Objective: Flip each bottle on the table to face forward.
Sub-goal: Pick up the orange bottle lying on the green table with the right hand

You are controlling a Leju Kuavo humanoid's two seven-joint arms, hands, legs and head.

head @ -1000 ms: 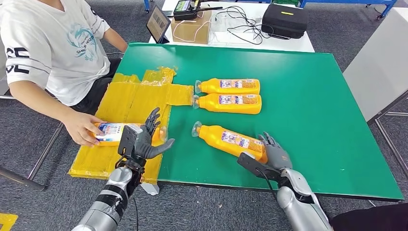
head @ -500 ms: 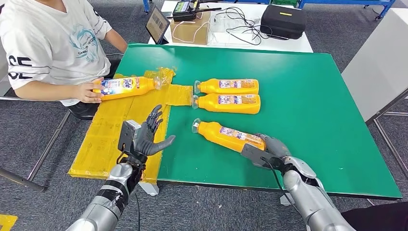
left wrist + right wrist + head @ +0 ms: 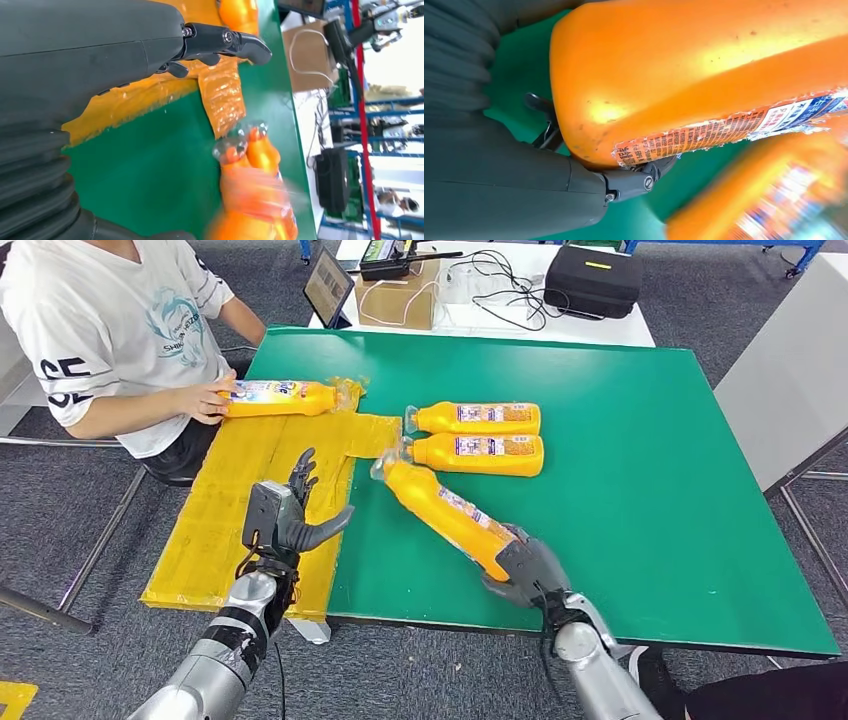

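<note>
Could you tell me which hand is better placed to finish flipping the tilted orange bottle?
The right hand: it grips the base of the orange bottle. The left hand hovers open over the yellow sheet.

Silver arms wrapped partly in black tape end in a dark grey left robot hand (image 3: 285,520) and right robot hand (image 3: 527,568), each with black fingers and a thin cable.

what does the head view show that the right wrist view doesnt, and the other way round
Head view alone: the person holding a bottle on the yellow sheet, the two bottles lying side by side, and the left hand, fingers apart, holding nothing. Right wrist view alone: a close look at the held bottle's base and the torn edge of its label. Both: the right hand gripping the base of the orange bottle over the green table.
</note>
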